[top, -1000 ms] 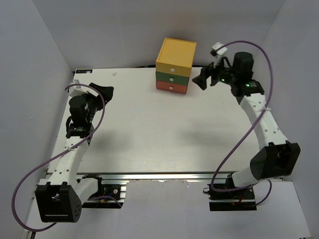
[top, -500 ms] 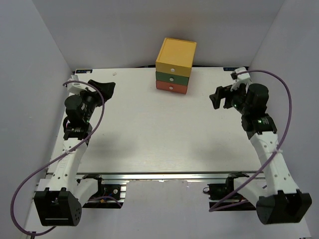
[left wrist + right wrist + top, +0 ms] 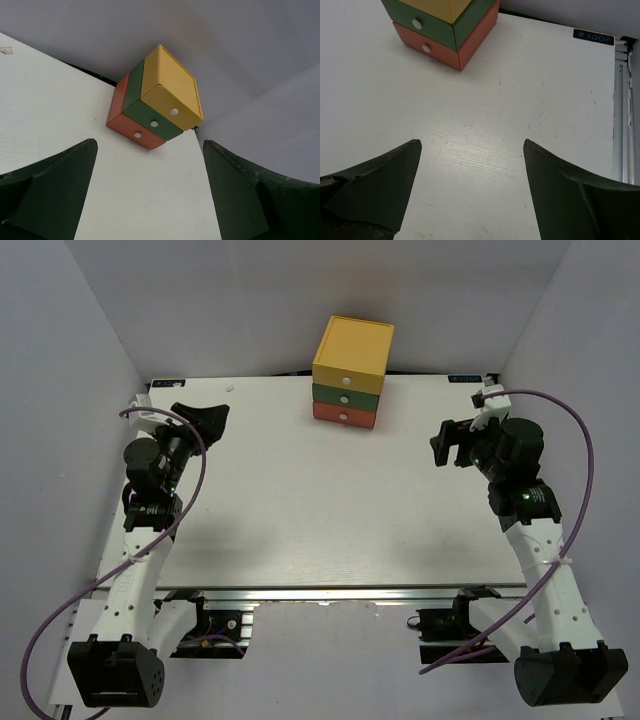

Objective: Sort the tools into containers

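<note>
Yellow-green-orange stacked drawer boxes (image 3: pixel 349 380) closed at white surface (image 3: pixel 320 510) rear; left gripper (image 3: pixel 204 419) and right gripper (image 3: pixel 448 443) both wide, empty.

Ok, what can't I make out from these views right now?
Drawer contents: the yellow drawer, green drawer and orange-red drawer are shut in every view.
Tools: none visible anywhere; whether they are inside cannot be told.
Right wrist view: the top edge cuts off most of the yellow drawer.
</note>
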You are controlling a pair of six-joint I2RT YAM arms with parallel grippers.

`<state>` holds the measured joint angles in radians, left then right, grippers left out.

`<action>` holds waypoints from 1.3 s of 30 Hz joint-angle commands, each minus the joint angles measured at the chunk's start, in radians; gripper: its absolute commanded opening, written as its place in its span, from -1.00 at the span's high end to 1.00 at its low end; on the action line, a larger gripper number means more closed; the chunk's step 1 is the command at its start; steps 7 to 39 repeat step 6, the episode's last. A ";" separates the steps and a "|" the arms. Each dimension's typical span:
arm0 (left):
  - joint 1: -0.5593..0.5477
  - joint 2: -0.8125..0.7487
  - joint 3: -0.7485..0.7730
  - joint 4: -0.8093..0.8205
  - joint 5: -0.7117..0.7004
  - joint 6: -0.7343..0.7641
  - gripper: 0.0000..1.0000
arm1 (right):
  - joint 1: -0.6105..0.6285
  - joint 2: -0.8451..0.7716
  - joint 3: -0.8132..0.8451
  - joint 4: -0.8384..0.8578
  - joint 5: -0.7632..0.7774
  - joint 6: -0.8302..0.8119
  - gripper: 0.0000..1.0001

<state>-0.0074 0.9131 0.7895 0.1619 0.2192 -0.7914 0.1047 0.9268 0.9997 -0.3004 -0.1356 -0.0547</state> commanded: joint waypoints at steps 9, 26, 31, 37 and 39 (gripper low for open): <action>0.006 -0.085 -0.027 -0.041 -0.006 0.021 -0.96 | -0.003 -0.052 -0.065 0.027 -0.024 -0.025 -0.79; 0.006 -0.085 -0.027 -0.041 -0.006 0.021 -0.96 | -0.003 -0.052 -0.065 0.027 -0.024 -0.025 -0.79; 0.006 -0.085 -0.027 -0.041 -0.006 0.021 -0.96 | -0.003 -0.052 -0.065 0.027 -0.024 -0.025 -0.79; 0.006 -0.085 -0.027 -0.041 -0.006 0.021 -0.96 | -0.003 -0.052 -0.065 0.027 -0.024 -0.025 -0.79; 0.006 -0.085 -0.027 -0.041 -0.006 0.021 -0.96 | -0.003 -0.052 -0.065 0.027 -0.024 -0.025 -0.79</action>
